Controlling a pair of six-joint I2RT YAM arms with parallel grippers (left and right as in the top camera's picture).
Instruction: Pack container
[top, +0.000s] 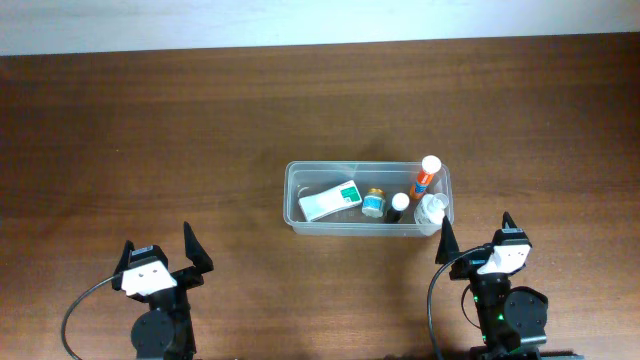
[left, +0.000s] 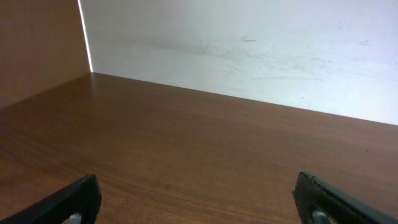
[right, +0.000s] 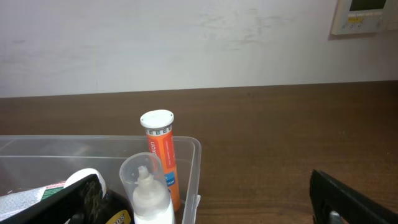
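Observation:
The clear plastic container (top: 295, 190) sits at the table's middle, right of centre. Inside lie a white-and-green carton (top: 331, 200), a small jar (top: 373, 203), a white-capped black bottle (top: 400, 207), a white bottle with a clear cap (top: 430, 210) and an orange tube with a white cap (top: 427, 174). My right gripper (top: 474, 238) is open and empty, just in front of the container's right end; its wrist view shows the container (right: 194, 155), the orange tube (right: 160, 155) and the white bottle (right: 148, 193). My left gripper (top: 160, 252) is open and empty at the front left, over bare table.
A white wall (left: 249, 50) rises behind the table's far edge. A beige wall panel (right: 367, 15) shows at the top right of the right wrist view. Brown wood tabletop (top: 150, 140) surrounds the container.

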